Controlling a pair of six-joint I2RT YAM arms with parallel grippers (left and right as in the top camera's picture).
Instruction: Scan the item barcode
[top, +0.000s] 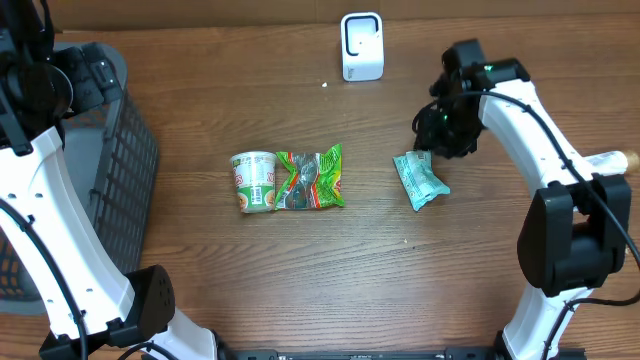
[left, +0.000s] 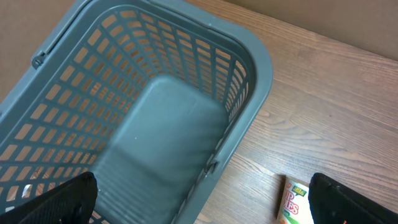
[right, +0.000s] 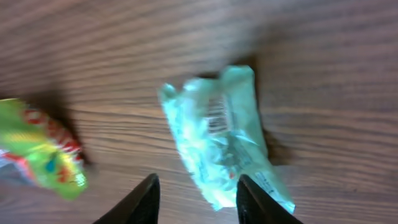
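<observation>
So, wooden surface (top: 200, 100) first, with the grey basket (left: 255, 68) right under the left tool (left: 202, 186), whose fingers hang wide apart and empty. Right tool (right: 199, 199) is released too. Off to its left a green snack bag (top: 315, 178) and noodle cup (top: 254, 182) lie touching. The pale green packet (right: 217, 143) lies just ahead of its fingertips, barcode (right: 217, 115) up. The white scanner (top: 361, 45) stands apart.

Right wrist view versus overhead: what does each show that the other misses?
Only the right wrist shows the barcode on the pale green packet. Only the overhead shows the white scanner, the grey basket and the noodle cup. Both show the packet, the green snack bag and the wooden table.
</observation>
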